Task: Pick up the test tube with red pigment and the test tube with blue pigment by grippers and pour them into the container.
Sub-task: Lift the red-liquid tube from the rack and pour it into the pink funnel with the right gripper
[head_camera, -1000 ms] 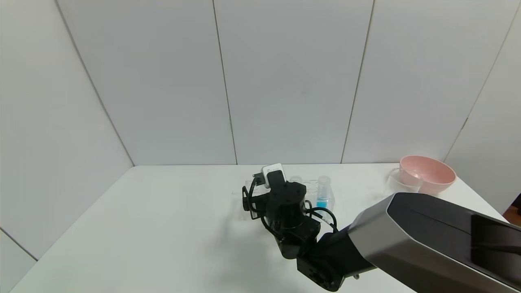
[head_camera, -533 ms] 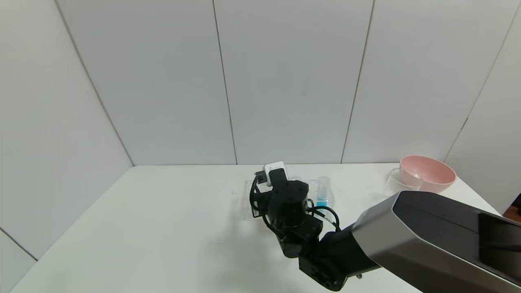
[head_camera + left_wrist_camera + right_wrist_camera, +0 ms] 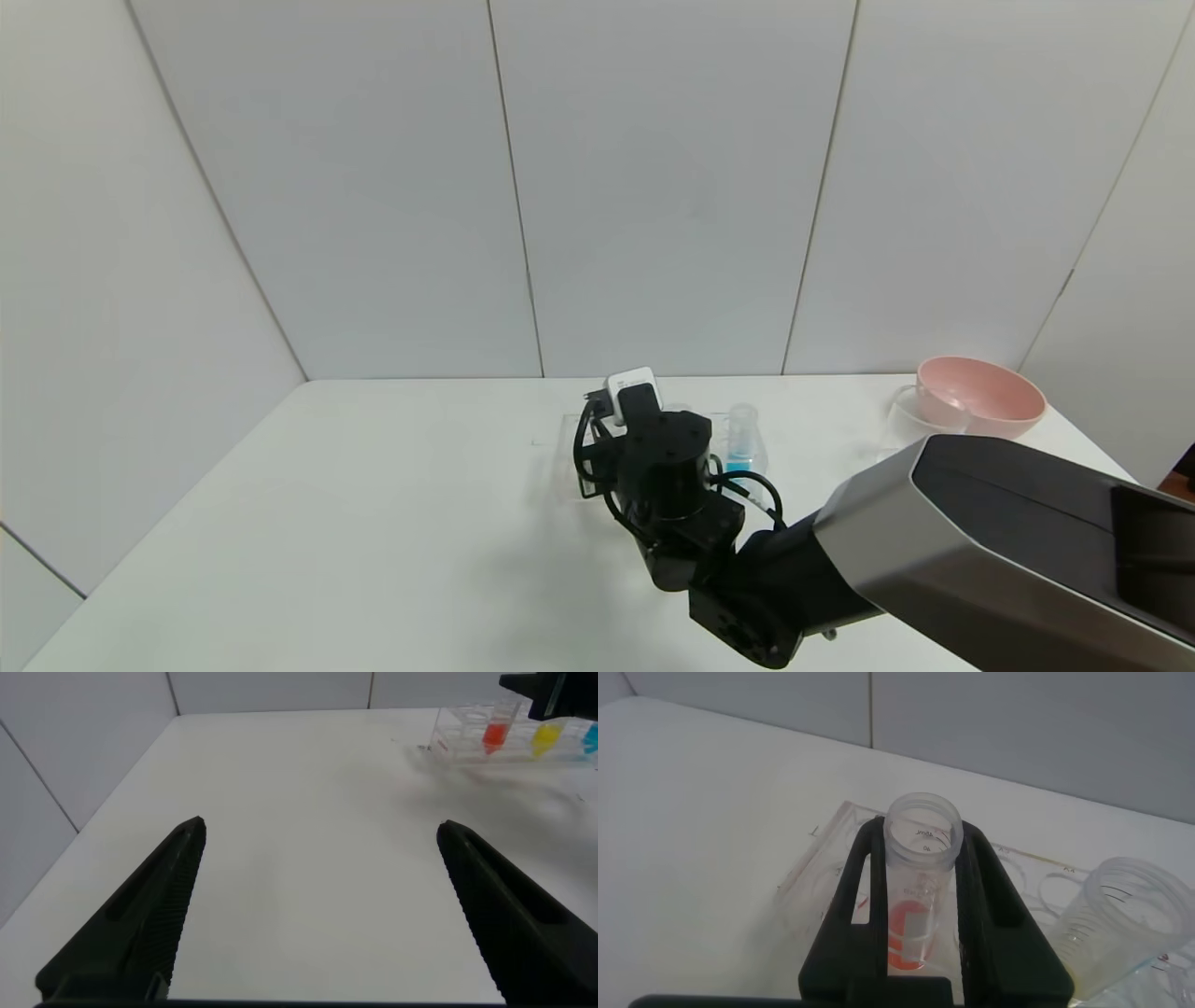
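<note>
right claw (image 3: 920, 943) clamped around test tube with red pigment (image 3: 920, 891), upright over rack (image 3: 817, 863) | test tube with yellow pigment (image 3: 739, 441) just beside | step: extracting red; next: lift straight, carry to container | left claw (image 3: 318, 905) spread wide, empty, above table (image 3: 299, 812)

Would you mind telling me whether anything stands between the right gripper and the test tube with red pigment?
Nothing does. The right gripper already has its fingers on either side of the test tube with red pigment, which stands upright in the clear rack. The yellow tube stands clear beside it.
</note>
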